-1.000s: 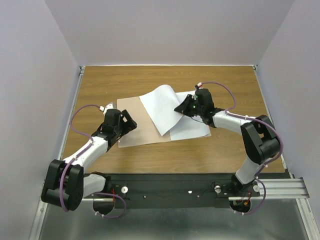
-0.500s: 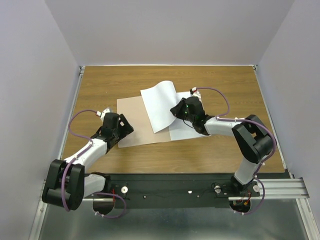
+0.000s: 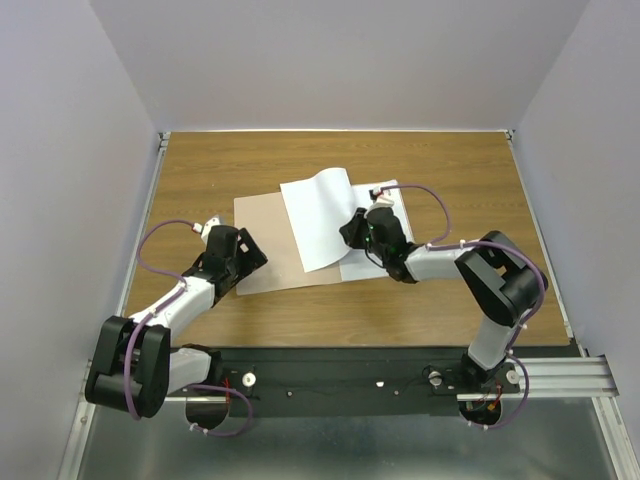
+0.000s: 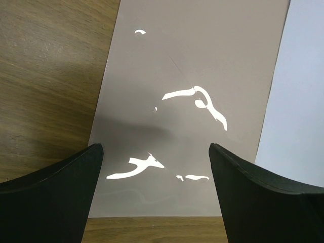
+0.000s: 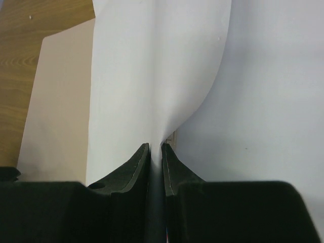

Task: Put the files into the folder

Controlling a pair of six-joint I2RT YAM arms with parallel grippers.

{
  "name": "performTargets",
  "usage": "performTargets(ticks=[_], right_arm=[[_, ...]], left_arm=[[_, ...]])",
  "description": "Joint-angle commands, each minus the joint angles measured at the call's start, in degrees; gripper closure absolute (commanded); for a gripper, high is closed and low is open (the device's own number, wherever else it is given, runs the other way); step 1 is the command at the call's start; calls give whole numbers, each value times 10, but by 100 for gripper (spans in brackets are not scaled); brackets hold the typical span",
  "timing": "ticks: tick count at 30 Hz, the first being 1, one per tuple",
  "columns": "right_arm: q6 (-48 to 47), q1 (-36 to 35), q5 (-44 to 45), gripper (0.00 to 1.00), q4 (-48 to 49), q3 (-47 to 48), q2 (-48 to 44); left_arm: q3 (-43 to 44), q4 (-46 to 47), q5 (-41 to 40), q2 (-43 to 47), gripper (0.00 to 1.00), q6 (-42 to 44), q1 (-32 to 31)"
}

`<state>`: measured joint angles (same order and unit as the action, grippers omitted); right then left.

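The pinkish-tan folder (image 3: 268, 250) lies flat on the table, its glossy leaf (image 4: 192, 101) showing glare in the left wrist view. One white file (image 3: 318, 218) curls up over the folder's right half, with my right gripper (image 3: 348, 232) shut on its right edge (image 5: 156, 147). This sheet (image 5: 152, 66) rises from the jaws in the right wrist view. A second white file (image 3: 388, 262) lies flat beneath the right gripper and shows to the right (image 5: 273, 101). My left gripper (image 3: 252, 255) hangs open over the folder's near left corner (image 4: 156, 167), holding nothing.
Bare wooden table (image 3: 440, 160) surrounds the papers, bounded by grey walls on three sides. The black rail with both arm bases (image 3: 340, 375) runs along the near edge. Purple cables loop off both wrists.
My right gripper has moved left with the white sheet, dragging it farther over the folder. The left gripper drew back slightly toward the folder's near left corner, then stayed still.
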<state>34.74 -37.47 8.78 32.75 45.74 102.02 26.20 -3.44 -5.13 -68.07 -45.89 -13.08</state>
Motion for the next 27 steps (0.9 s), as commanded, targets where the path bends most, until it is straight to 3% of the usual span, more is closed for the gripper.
performTargets(ticks=[1, 27], right_arm=[[-59, -25, 39, 75, 68, -30, -2], [50, -102, 96, 72, 86, -26, 32]], left_arm=[[-5, -2, -9, -10, 5, -6, 5], [-14, 13, 17, -20, 5, -14, 5]])
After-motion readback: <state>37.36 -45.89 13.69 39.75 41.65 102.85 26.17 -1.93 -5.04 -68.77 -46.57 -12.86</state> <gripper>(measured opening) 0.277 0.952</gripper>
